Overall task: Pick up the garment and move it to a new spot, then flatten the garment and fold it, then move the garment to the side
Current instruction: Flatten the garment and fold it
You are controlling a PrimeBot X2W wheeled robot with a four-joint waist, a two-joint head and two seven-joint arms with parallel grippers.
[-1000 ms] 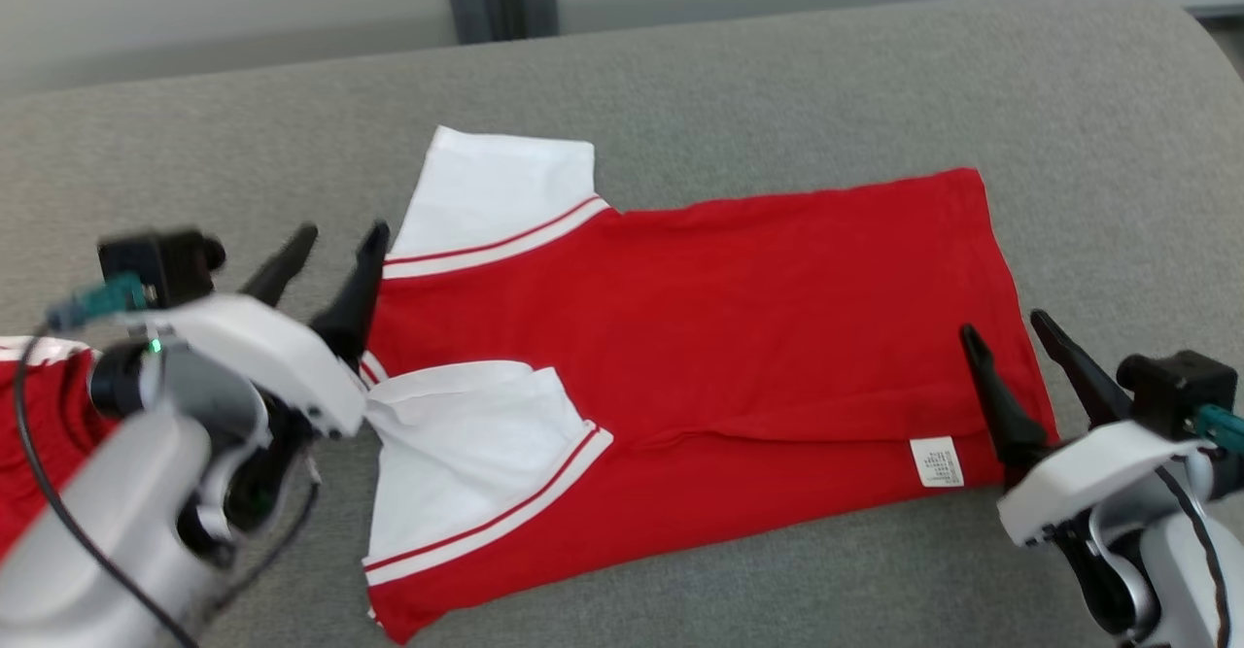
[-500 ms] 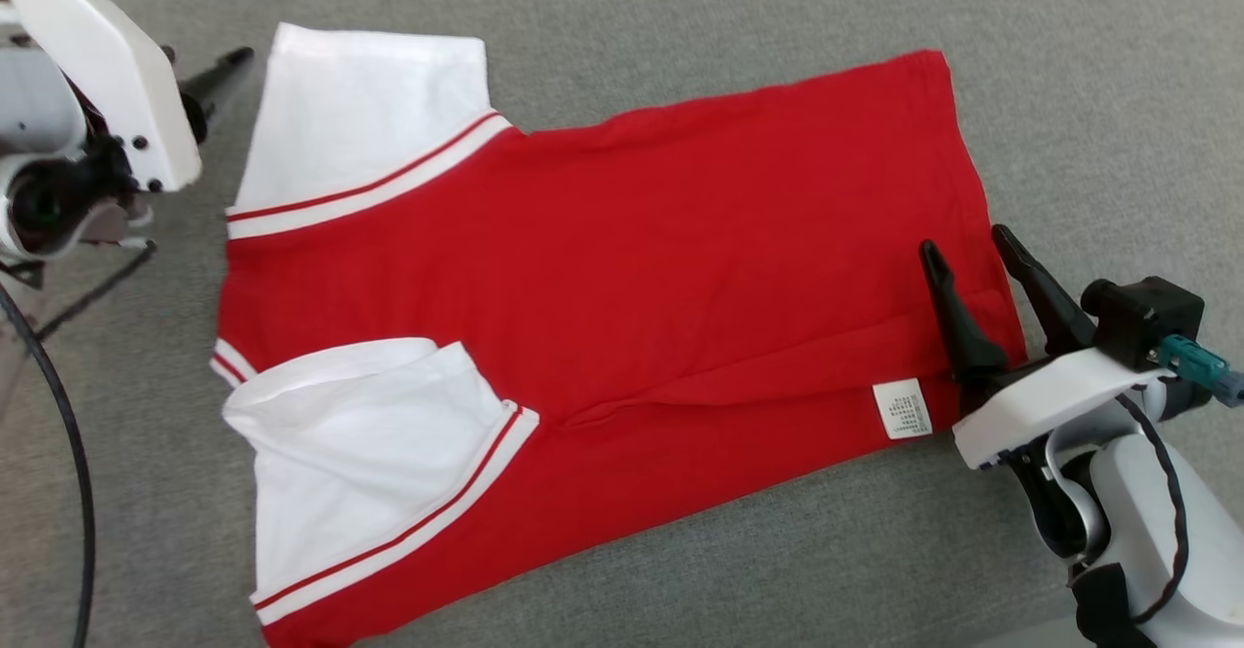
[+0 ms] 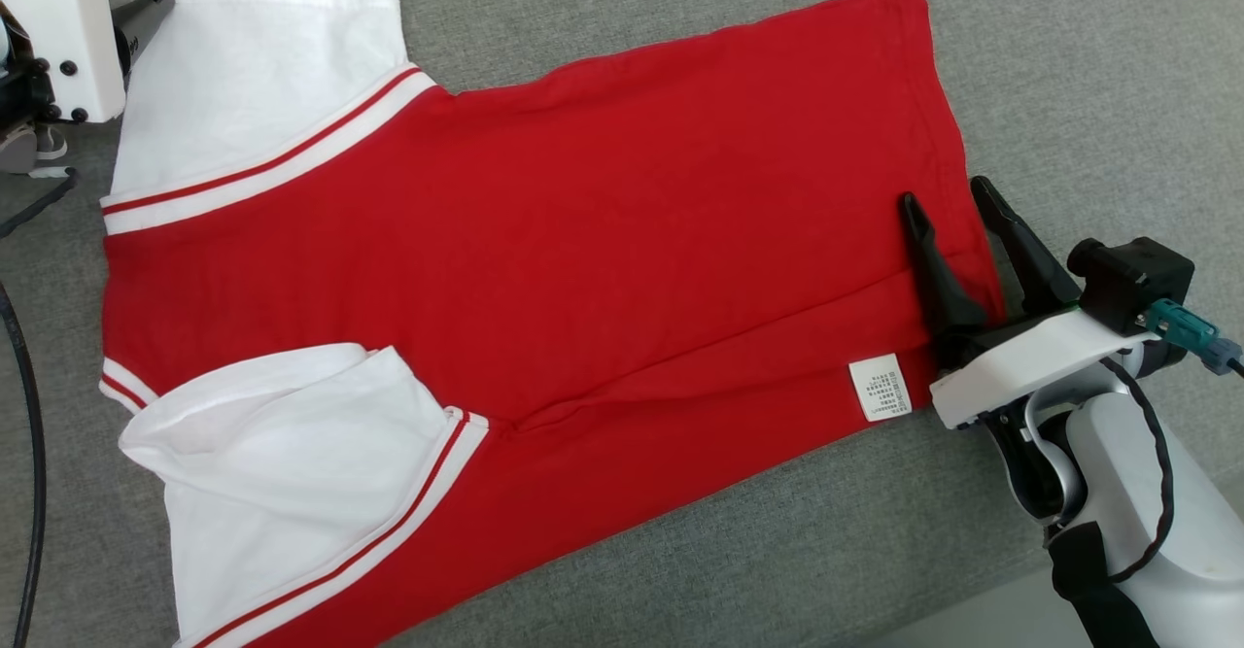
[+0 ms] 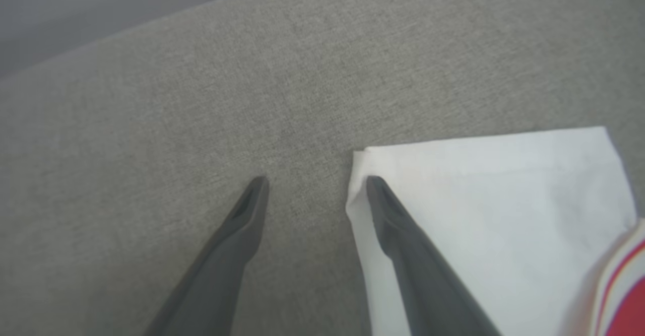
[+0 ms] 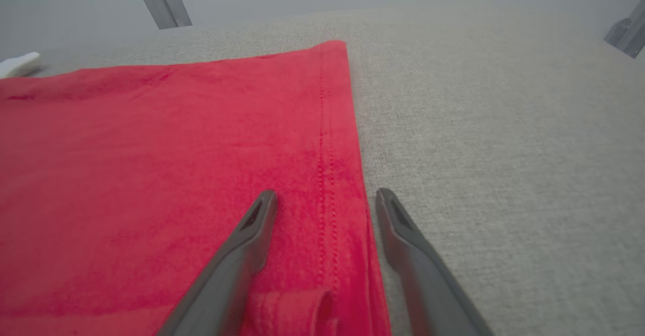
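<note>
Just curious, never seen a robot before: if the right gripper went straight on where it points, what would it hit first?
Most likely the red garment: its stitched hem runs ahead between the open fingers of the right gripper, one over red cloth, one over the grey cushion. How high it hovers is unclear.

White wrist shells (image 3: 1030, 361) with black screws (image 3: 68, 67), dark tapered fingers (image 3: 933, 259), black cables (image 3: 39, 463), a teal connector (image 3: 1181, 325)

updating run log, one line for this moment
left gripper: open, at white sleeve corner | right gripper: open, straddling red hem | garment: laid out, unheld
</note>
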